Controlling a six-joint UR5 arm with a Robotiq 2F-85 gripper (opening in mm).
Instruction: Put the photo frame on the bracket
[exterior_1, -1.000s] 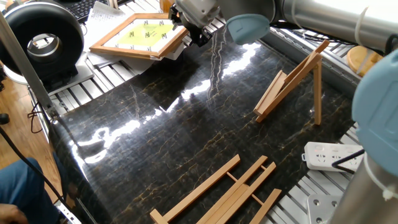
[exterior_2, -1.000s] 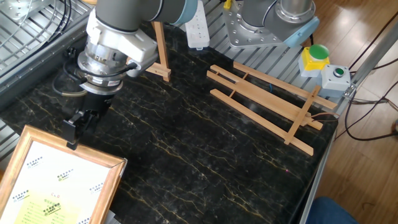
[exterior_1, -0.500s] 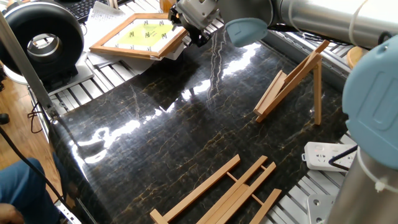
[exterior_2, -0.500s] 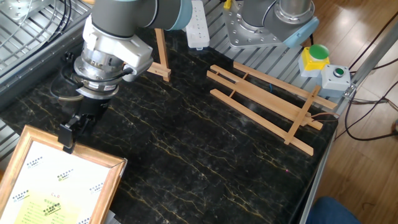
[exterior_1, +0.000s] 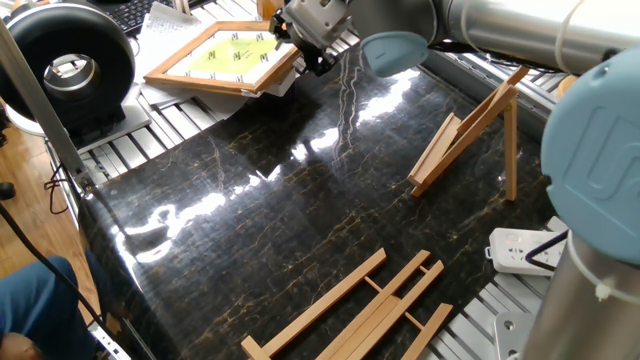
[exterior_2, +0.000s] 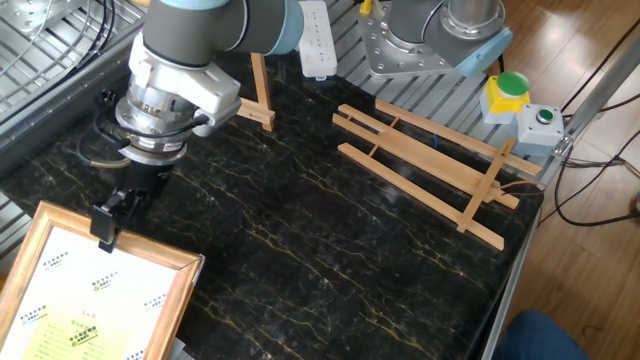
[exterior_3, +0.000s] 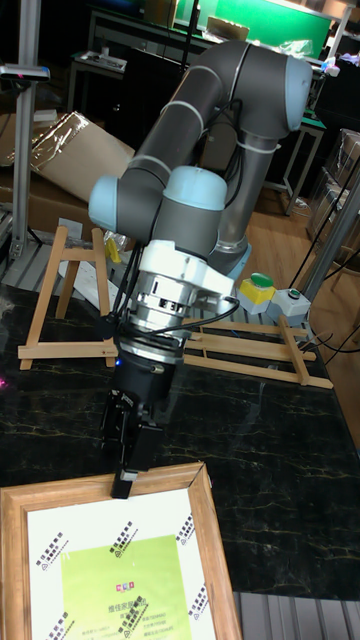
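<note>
— Over at the table's edge, where are you?
— My gripper (exterior_3: 128, 455) hangs above the photo frame (exterior_3: 120, 560) top rail, fingers parted. Bracket (exterior_3: 65, 300) stands upright at ten o'clock, well apart.

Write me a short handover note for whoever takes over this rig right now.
End effector: low over the top rail of the photo frame; I cannot tell if it is open or gripping.
Photo frame: lying flat, picture up, at the table's edge.
Bracket: standing upright across the table, nothing on it.
Done: approach only.
Left: grasp the frame, carry it over, set it on the bracket's ledge.
</note>
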